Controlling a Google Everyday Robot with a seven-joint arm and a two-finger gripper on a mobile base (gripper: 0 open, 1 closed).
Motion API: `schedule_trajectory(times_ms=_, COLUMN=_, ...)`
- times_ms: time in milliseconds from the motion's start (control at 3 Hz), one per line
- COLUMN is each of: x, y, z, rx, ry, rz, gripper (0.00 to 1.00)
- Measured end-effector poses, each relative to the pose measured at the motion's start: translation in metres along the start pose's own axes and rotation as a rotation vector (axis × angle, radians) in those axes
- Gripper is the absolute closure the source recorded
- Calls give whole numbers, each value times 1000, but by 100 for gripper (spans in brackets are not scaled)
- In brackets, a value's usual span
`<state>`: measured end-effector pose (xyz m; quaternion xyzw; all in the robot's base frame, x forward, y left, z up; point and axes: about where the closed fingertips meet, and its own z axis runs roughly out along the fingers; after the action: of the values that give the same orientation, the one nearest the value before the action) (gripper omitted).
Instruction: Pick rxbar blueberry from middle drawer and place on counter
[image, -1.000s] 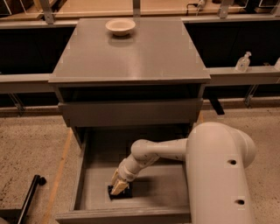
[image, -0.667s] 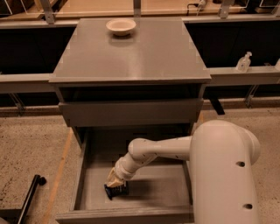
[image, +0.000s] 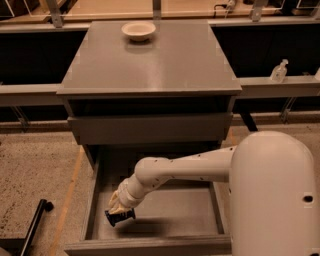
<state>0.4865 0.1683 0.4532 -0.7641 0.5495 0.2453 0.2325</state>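
Now, at the left side of the middle drawer (image: 93, 200), the gripper (image: 120, 215) has slid further left than a second ago and come up a touch. It's pinching the rxbar blueberry (image: 120, 218), and the dark bar hangs clear of the drawer floor with its shadow beneath it. That looks like the pick made good! Up above, the bench (image: 150, 70) waits, with just a cream bowl (image: 138, 30) at its far edge. Rightwards, the white arm (image: 185, 167) bends back to the robot's body. Next, I'd say: lift out without clipping the shallower drawer front (image: 150, 127) overhead.
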Motion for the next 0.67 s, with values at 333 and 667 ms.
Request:
schedule_trajectory(times_ms=333, x=-33, y=10, z=-18, rx=32, ry=-39, rz=-68, gripper=100)
schedule_trajectory(times_ms=667, x=-69, y=16, z=-52, rx=82, ry=-60, rz=-106, gripper=100)
